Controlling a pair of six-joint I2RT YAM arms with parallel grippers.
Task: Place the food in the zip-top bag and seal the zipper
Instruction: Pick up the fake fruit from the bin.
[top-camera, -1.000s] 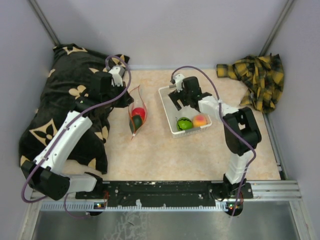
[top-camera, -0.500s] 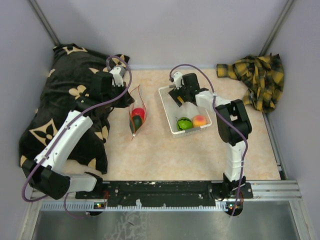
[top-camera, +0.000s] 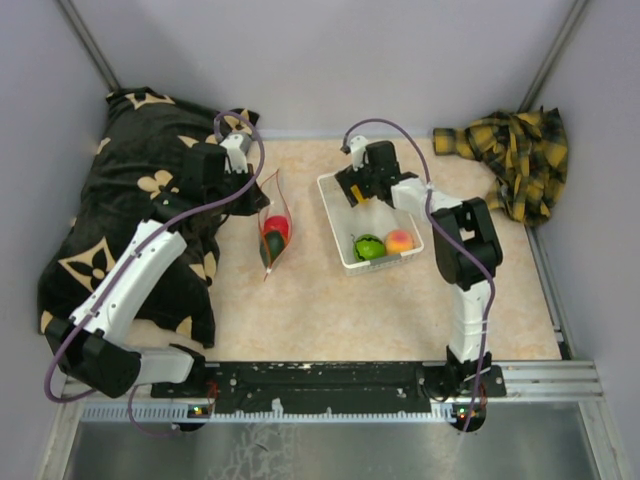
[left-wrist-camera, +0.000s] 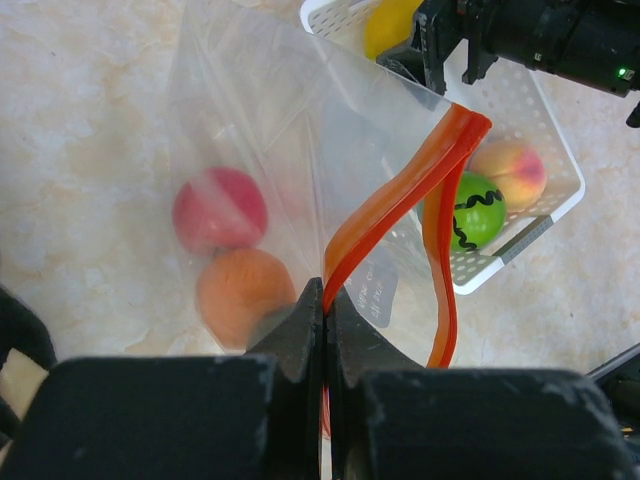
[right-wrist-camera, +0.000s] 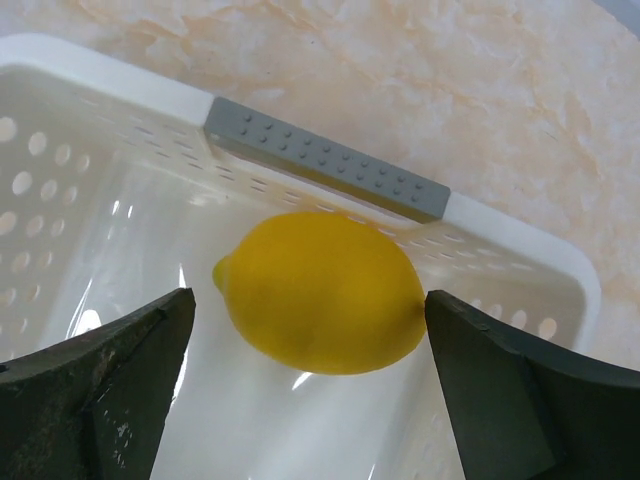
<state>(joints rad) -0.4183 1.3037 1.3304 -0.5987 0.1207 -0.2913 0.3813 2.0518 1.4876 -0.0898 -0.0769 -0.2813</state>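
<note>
Now, lemon (right-wrist-camera: 320, 292): lying on its side at the far end of the white basket (right-wrist-camera: 520, 240), just below the grey handle strip.
handling: probably a light, hard, smooth toy, whose rounded skin could squirt out of a glancing pinch.
where to hold: across the fat middle looks surest. As things stand, the fingers bracket it end to end along its length.
right gripper (right-wrist-camera: 308, 335): spread wide, with one finger on either side of the lemon. Whether the finger at the blunt end touches it cannot be told.
zip-top bag (left-wrist-camera: 250, 120): thin, crinkly and limp, resting on the table (top-camera: 330, 310) beside the basket, with the apple (left-wrist-camera: 220, 208) and orange (left-wrist-camera: 245, 290) inside.
zipper (left-wrist-camera: 400, 195): a stiffer red-orange strip, its two lips bowed apart so the mouth gapes.
left gripper (left-wrist-camera: 326, 310): pinched tight on one lip of the zipper, holding the mouth up.
others in the basket: watermelon (left-wrist-camera: 477, 208) and peach (left-wrist-camera: 515, 172), side by side at the near end.
</note>
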